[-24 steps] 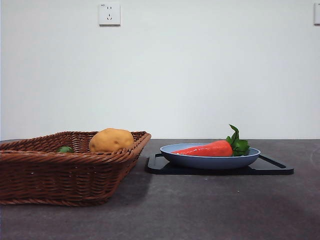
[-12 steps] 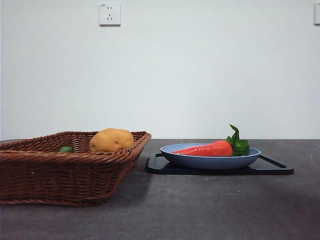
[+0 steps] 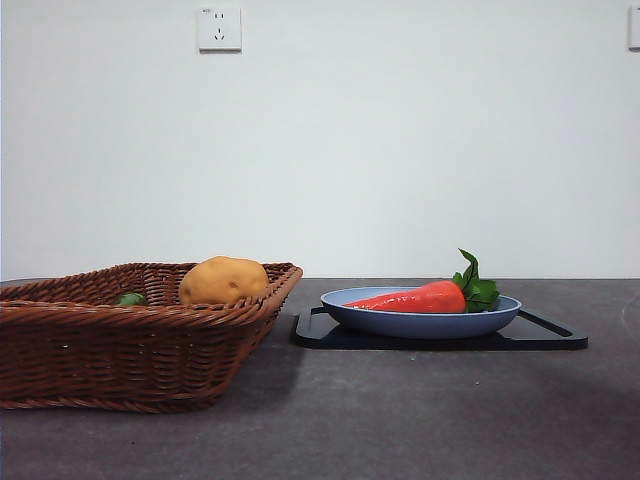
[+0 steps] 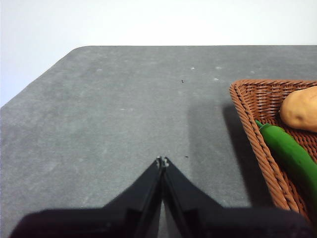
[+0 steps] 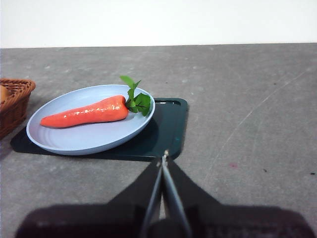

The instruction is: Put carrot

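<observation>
Carrot (image 3: 415,298) lying lengthwise in a pale blue plate (image 3: 420,322) on a black tray (image 3: 545,336). Beside it, wicker basket (image 3: 120,345) holding a potato (image 3: 222,280). Green vegetable (image 4: 290,156) seen plainly only from the left wrist. Left gripper (image 4: 162,162) and right gripper (image 5: 164,159) closed, holding nothing; neither visible from the front.

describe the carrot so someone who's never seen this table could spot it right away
Find the black tray to the right of the wicker basket; a blue plate sits on it. The carrot lies on that plate, glossy orange-red and tapered with green leaves, unlike the rounded yellow-brown potato in the basket.
</observation>
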`<state>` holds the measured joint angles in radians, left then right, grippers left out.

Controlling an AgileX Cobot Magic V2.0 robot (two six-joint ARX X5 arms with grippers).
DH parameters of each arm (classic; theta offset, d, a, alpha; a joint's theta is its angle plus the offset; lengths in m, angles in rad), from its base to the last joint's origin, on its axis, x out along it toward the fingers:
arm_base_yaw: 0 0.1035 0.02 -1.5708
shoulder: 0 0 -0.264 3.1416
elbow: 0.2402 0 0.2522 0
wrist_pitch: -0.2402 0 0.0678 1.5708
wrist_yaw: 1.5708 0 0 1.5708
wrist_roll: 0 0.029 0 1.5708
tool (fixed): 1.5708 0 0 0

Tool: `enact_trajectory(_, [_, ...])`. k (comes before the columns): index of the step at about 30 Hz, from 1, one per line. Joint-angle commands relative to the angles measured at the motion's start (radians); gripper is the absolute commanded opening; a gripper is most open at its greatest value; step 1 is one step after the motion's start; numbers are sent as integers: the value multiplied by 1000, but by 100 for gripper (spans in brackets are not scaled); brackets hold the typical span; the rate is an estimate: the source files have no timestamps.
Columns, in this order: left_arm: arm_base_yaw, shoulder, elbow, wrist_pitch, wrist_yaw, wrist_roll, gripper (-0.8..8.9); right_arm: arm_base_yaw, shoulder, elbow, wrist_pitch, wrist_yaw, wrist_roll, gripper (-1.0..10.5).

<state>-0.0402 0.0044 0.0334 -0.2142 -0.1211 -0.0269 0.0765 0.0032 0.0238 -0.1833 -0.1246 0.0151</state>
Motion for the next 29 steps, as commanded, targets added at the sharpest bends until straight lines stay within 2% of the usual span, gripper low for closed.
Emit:
enact_trajectory(1, [3, -3, -6, 11, -2, -6, 8, -2, -4, -14, 4, 2, 42, 4])
enact_trajectory(4, [3, -3, -6, 11, -2, -6, 8, -2, -4, -14, 11, 0, 83, 4])
enact_trajectory(29, [3, -3, -6, 11, -2, -6, 8, -2, -3, -14, 11, 0, 82, 4])
